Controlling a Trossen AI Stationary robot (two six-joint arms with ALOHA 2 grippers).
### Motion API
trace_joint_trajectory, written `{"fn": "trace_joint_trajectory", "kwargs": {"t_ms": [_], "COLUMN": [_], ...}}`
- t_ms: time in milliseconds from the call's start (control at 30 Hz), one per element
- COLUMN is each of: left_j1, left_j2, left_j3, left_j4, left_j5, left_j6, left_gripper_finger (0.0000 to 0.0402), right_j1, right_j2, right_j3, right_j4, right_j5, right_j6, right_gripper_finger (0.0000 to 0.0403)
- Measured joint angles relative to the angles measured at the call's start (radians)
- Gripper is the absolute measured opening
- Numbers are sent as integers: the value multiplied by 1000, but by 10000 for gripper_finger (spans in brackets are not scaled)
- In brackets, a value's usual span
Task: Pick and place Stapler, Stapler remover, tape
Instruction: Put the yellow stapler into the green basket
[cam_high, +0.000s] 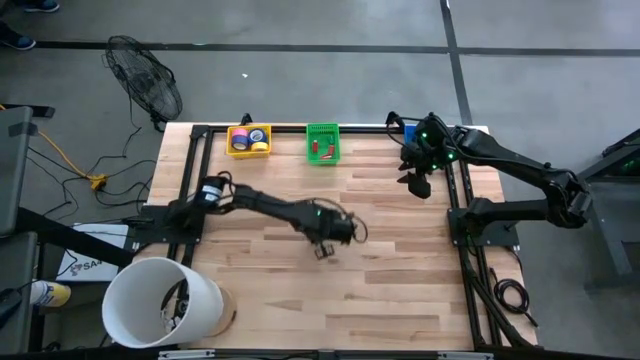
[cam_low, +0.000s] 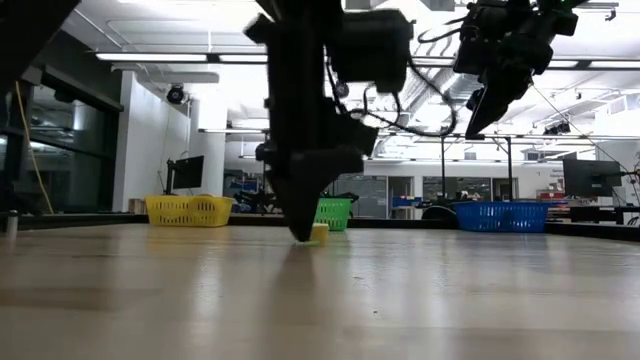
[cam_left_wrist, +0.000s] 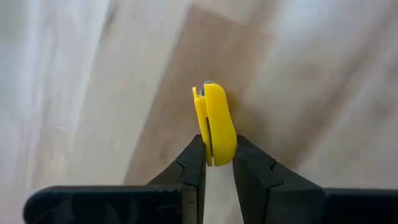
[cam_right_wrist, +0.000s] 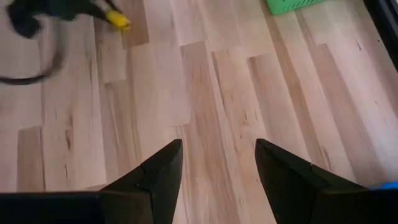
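- Left gripper (cam_left_wrist: 217, 163) at table (cam_high: 400, 290) centre, fingers closed narrow on near end of small yellow stapler (cam_left_wrist: 215, 123).
- Stapler held just off wood mid-table, well apart from yellow basket (cam_high: 248, 141) w/ tape rolls (cam_high: 252, 137) & green basket (cam_high: 322, 143).
- Risk: grip sits only on the tip, so stapler may pivot or slip out on lift.
- Long axis runs straight out from fingers, far end pointing away from wrist.
- Right gripper (cam_right_wrist: 217, 163) parked high at back right, fingers spread, empty.
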Motion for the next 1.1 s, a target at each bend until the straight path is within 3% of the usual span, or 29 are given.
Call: {"fn": "trace_joint_trajectory", "kwargs": {"t_ms": [567,733,1100], "left_j1": [372,475,641], "left_j2": [0,0,0], "left_j3": [331,344,298], "left_j4": [-118,-121,-46], "left_j5": [6,11,160], "left_j6": [97,68,-11], "left_gripper_finger": [51,52,52], "right_j1": [-20,-20,-20], "right_j2": [0,0,0], "right_j3": [0,0,0], "right_j4": [0,0,9], "right_j5": [3,3,4], "right_j6": [6,10,53], "right_gripper_finger": [193,193,193]}}
